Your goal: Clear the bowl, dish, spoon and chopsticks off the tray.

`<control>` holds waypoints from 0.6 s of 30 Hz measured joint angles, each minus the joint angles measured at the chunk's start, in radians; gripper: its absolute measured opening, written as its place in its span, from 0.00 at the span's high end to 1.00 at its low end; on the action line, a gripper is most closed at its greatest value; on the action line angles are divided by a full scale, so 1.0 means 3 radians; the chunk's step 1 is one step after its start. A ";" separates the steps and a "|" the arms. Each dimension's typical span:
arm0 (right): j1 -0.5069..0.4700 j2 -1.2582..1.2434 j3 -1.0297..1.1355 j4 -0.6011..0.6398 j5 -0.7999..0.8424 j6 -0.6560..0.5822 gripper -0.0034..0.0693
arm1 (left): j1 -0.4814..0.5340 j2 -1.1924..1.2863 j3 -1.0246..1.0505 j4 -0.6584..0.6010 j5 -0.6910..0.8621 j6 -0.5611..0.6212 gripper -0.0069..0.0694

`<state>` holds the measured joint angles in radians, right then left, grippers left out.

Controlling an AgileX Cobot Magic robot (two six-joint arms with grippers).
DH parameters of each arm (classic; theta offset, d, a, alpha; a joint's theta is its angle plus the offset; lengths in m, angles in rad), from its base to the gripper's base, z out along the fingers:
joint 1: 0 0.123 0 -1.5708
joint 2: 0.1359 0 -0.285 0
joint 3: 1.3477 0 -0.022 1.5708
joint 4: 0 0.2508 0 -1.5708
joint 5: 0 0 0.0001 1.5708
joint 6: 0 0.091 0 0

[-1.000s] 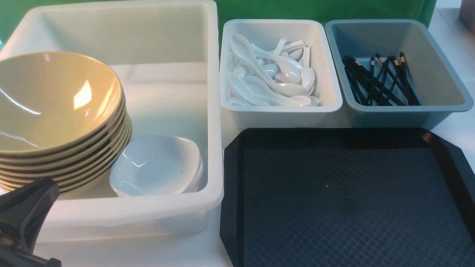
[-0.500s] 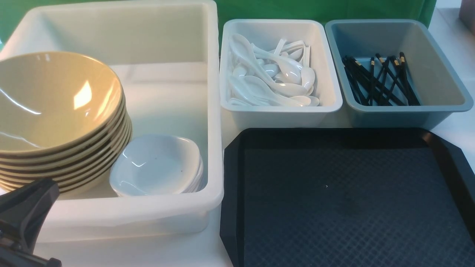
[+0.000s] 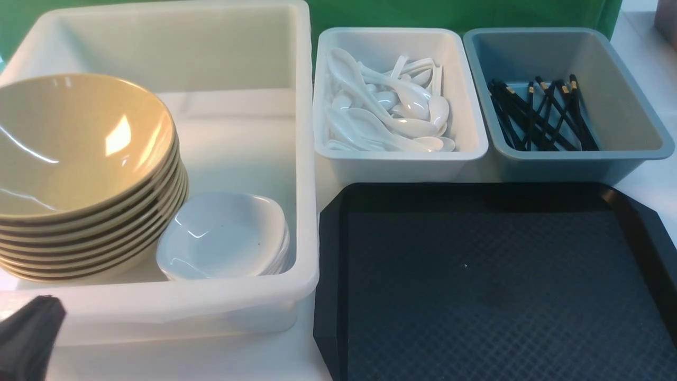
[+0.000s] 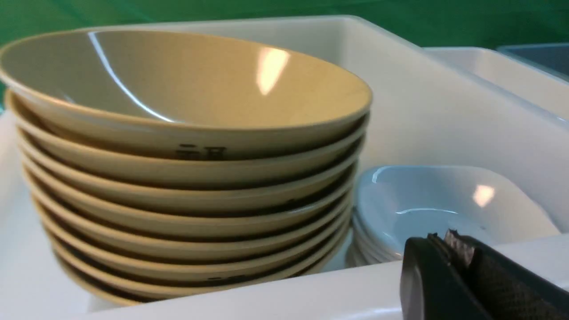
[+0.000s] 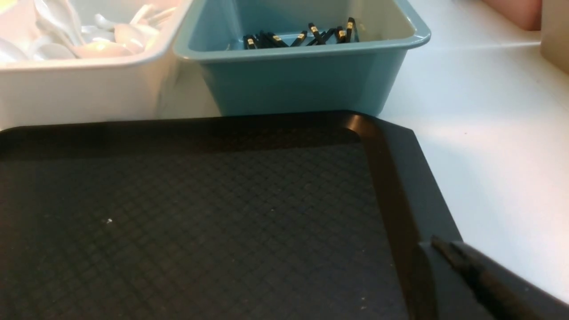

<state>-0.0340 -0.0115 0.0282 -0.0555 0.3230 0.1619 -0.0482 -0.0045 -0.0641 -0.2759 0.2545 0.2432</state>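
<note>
The black tray (image 3: 492, 280) (image 5: 200, 213) lies bare at front right, with nothing on it. A mustard-yellow bowl (image 3: 69, 143) (image 4: 178, 84) tops a stack of several in the big white tub (image 3: 304, 159). Beside that stack sit stacked white dishes (image 3: 222, 235) (image 4: 440, 204). White spoons (image 3: 381, 111) are heaped in the small white tub, and black chopsticks (image 3: 539, 114) (image 5: 302, 38) lie in the grey tub. My left gripper (image 3: 39, 317) (image 4: 440, 238) is shut and empty, low outside the big tub's near wall. My right gripper (image 5: 438, 243), also shut and empty, hovers over the tray's right rim.
The small white tub (image 3: 476, 143) and the grey tub (image 3: 656, 151) stand side by side just behind the tray. The big tub's near wall (image 4: 266, 293) rises between my left gripper and the dishes. White tabletop (image 5: 498, 146) lies right of the tray.
My left gripper has dropped lower toward the bottom left corner of the front view. Bowls, dishes, spoons, chopsticks and tray have not moved.
</note>
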 joint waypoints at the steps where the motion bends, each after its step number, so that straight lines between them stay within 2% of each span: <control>1: 0.0000 0.0000 0.0000 0.0000 0.0000 0.0000 0.89 | 0.0008 -0.0005 0.0003 0.0034 -0.0001 -0.0036 0.92; 4: -0.0003 0.0000 0.0000 0.0000 0.0000 0.0000 0.89 | 0.0097 -0.0027 0.0106 0.0623 -0.0003 -0.0702 0.92; 6: -0.0003 0.0000 0.0000 0.0000 0.0000 0.0000 0.89 | 0.0101 -0.0029 0.0200 0.0867 -0.0003 -0.0961 0.92; 10: -0.0003 0.0000 0.0000 0.0000 0.0000 -0.0001 0.89 | 0.0101 -0.0029 0.0296 0.0844 0.0127 -0.1061 0.92; 18: -0.0003 0.0000 0.0000 0.0000 0.0000 -0.0001 0.87 | 0.0101 -0.0029 0.0296 0.0678 0.0238 -0.0837 0.92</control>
<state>-0.0347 -0.0115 0.0282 -0.0555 0.3230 0.1617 -0.0180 -0.0132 0.0246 -0.0726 0.3261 -0.0079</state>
